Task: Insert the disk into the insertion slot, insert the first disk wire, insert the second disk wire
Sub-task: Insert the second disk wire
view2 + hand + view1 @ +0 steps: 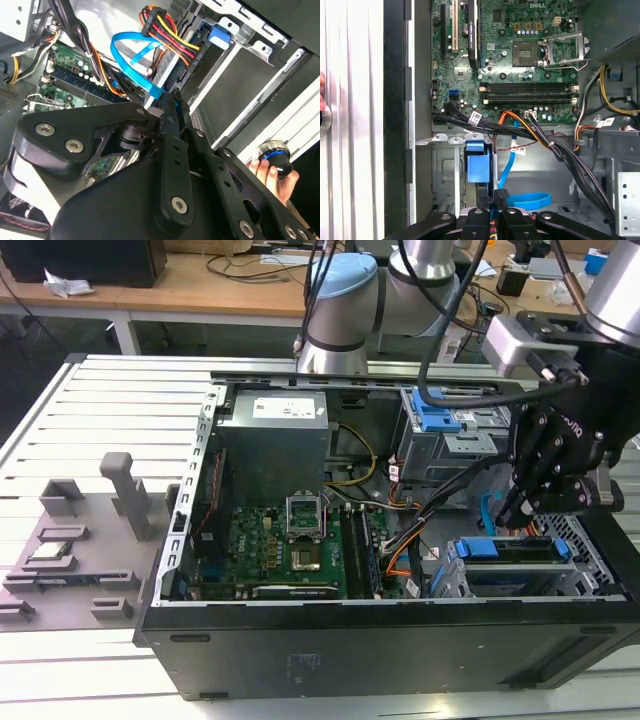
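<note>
Pincer clamped on second disk wire w/ disk seated in insertion slot.

You can't see the plug of the second disk wire in the second wrist view: the cable vanishes where the gripper closes on it. Beyond the gripper's linkage, a hand around a knob shows only partly. In the first wrist view the frame edge cuts off the gripper's body, and the wire's loop passes behind it. In the exterior view, the wire beside the gripper is too small to follow.
</note>
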Robot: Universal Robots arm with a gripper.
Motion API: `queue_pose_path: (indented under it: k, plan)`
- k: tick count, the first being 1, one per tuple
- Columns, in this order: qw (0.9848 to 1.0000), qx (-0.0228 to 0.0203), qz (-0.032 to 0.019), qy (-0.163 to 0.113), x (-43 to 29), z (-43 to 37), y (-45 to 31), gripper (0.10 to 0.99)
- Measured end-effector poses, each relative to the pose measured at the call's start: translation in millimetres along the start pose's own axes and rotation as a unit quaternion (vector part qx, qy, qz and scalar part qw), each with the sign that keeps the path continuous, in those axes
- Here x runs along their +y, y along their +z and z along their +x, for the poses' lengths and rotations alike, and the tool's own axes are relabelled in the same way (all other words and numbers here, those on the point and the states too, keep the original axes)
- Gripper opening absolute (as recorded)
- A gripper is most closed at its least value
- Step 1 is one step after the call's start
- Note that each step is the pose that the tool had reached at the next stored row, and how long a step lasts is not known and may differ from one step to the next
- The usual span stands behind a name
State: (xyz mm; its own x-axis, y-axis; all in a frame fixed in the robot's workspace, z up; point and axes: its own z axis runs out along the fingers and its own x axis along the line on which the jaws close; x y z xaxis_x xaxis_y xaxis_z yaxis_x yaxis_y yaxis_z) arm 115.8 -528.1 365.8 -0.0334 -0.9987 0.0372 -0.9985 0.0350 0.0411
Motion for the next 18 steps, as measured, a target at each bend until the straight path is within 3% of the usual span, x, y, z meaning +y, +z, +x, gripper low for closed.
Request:
queue_pose_path:
  k: [4, 18]
  plan:
    - [1.0, 0.0, 0.0, 0.0, -4.1, 0.2, 7.4, 0.161]
    - [1.0, 0.0, -0.0001, 0.0, -14.4, 2.9, 20.0, 0.161]
